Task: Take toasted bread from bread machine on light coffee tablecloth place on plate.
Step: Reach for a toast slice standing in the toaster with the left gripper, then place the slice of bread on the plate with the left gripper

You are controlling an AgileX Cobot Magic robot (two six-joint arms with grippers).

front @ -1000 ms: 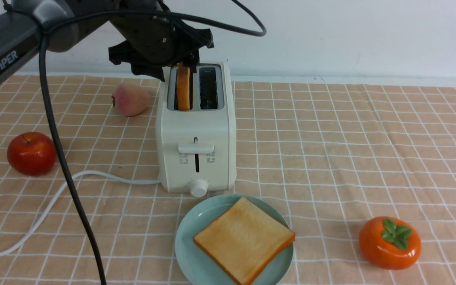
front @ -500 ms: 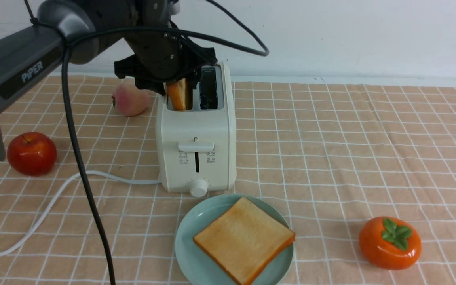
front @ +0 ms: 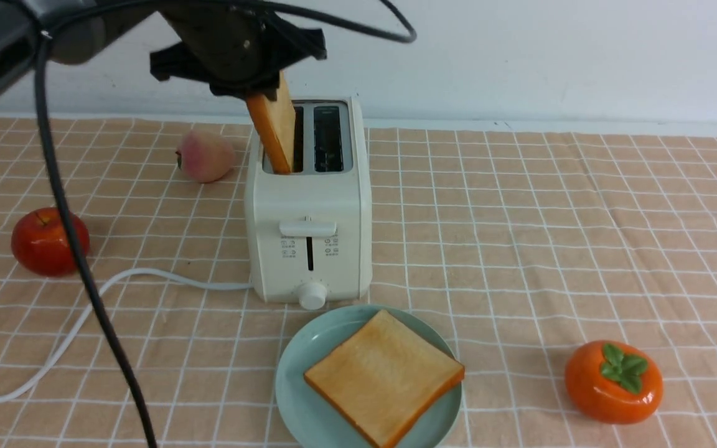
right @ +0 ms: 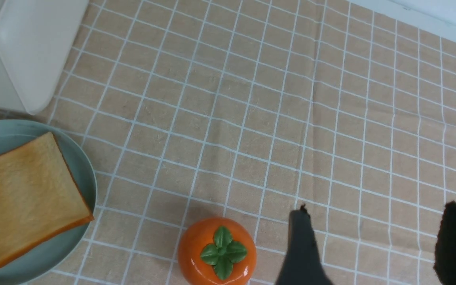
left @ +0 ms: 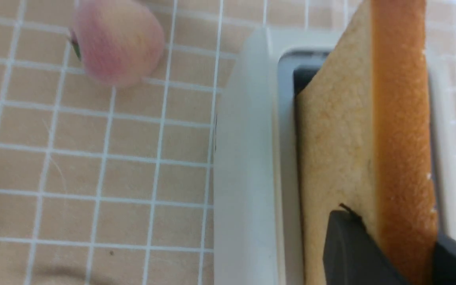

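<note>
A white wall (front: 520, 62) is seen behind a tablecloth (front: 520, 236) marked with thin white lines. The bread machine (front: 309, 205) is placed near the middle, closer to the back edge, and its white cord (front: 165, 278) is trailed toward the left edge. One slice of toast (front: 276, 127) is pinched at its top by the left gripper (front: 268, 92). It is tilted, with its lower end inside the left slot. A second slice (front: 383, 376) is laid flat on the plate (front: 293, 386) at the front edge, just in front of the bread machine. The right gripper (right: 378, 245) is held with its jaws spread apart and nothing between them. A peach (front: 205, 155) and an apple (front: 50, 241) are set toward the left edge, and a persimmon (front: 612, 382) near the front right corner.
</note>
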